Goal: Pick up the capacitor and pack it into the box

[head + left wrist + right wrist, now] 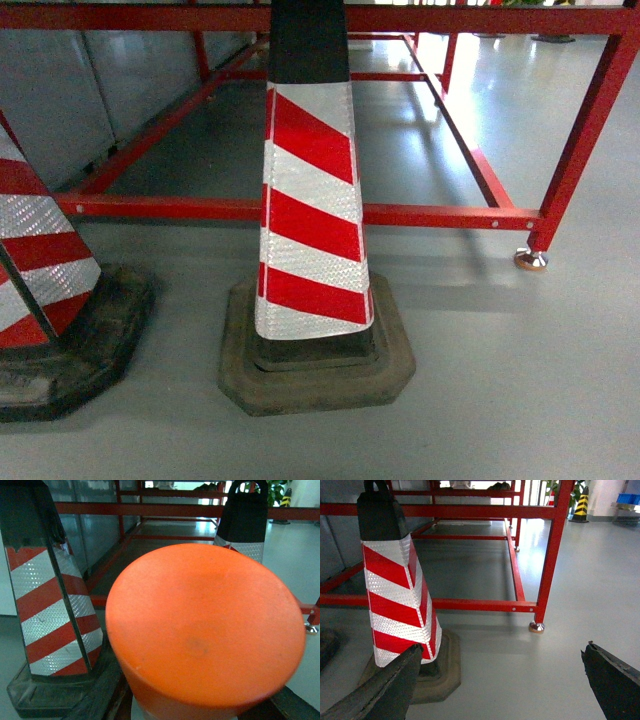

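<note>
While no box appears anywhere, right gripper [500, 680] stands parted and empty beside the striped traffic cone [312, 215], left claw unseen behind an orange cap [205, 630]; risk judged: base bumping cones.

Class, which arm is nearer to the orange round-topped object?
Left, probably. The orange top fills the left wrist view, close under that arm, fingers unseen. The right gripper, open, faces a striped cone; no orange object there.
</note>
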Tool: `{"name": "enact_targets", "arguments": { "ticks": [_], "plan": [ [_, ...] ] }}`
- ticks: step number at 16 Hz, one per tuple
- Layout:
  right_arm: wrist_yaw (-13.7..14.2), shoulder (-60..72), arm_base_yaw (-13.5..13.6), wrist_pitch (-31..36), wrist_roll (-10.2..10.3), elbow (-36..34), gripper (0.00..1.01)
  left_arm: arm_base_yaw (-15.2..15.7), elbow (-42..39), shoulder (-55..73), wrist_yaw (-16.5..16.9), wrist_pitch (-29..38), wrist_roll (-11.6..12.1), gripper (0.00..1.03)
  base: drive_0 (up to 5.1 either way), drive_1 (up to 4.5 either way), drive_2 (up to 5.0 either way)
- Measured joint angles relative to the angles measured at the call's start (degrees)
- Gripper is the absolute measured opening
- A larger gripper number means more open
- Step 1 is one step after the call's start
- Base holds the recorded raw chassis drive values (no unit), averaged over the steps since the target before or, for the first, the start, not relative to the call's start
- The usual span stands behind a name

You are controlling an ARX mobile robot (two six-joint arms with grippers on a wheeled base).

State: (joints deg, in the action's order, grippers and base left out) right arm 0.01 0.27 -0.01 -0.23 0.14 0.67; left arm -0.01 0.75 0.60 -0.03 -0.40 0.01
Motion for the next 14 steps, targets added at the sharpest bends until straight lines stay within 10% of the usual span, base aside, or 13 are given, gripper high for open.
{"name": "enact_targets", "arguments": {
  "ticks": [14],
  "plan": [
    [-0.02, 0.00, 0.00, -0.07, -0.07, 0.00, 0.98, 0.00, 0.00, 0.00, 0.02, -0.02, 0.02, 0.44, 0.0, 0.00, 0.0]
  ]
}}
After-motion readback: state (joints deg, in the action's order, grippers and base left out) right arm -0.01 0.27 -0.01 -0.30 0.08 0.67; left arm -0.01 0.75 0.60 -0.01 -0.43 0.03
